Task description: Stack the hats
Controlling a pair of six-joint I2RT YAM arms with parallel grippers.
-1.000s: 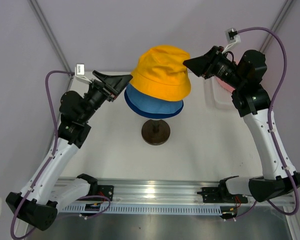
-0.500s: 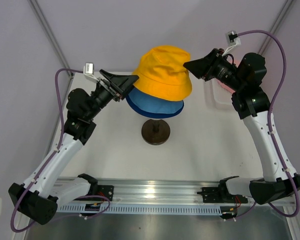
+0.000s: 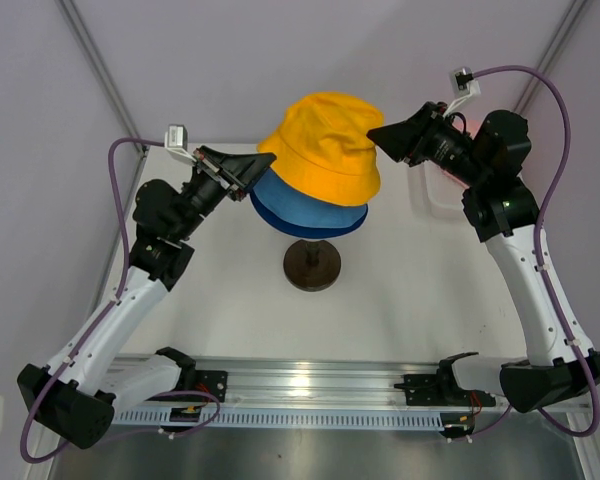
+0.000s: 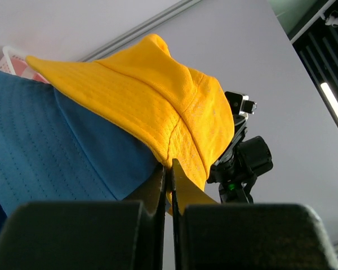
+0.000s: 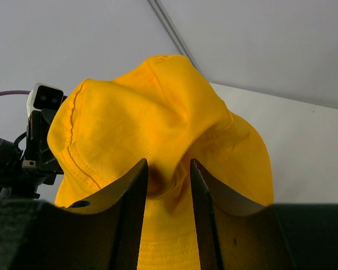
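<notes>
Pinching yellow hat [image 3: 325, 140], no lettering

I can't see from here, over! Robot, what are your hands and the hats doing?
Left gripper shut on yellow hat brim. Right gripper pinching its other side. Yellow hat sits over blue hat. Nothing blocking.

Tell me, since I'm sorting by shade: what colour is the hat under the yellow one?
Blue hat, clearest in the left wrist view.
</notes>
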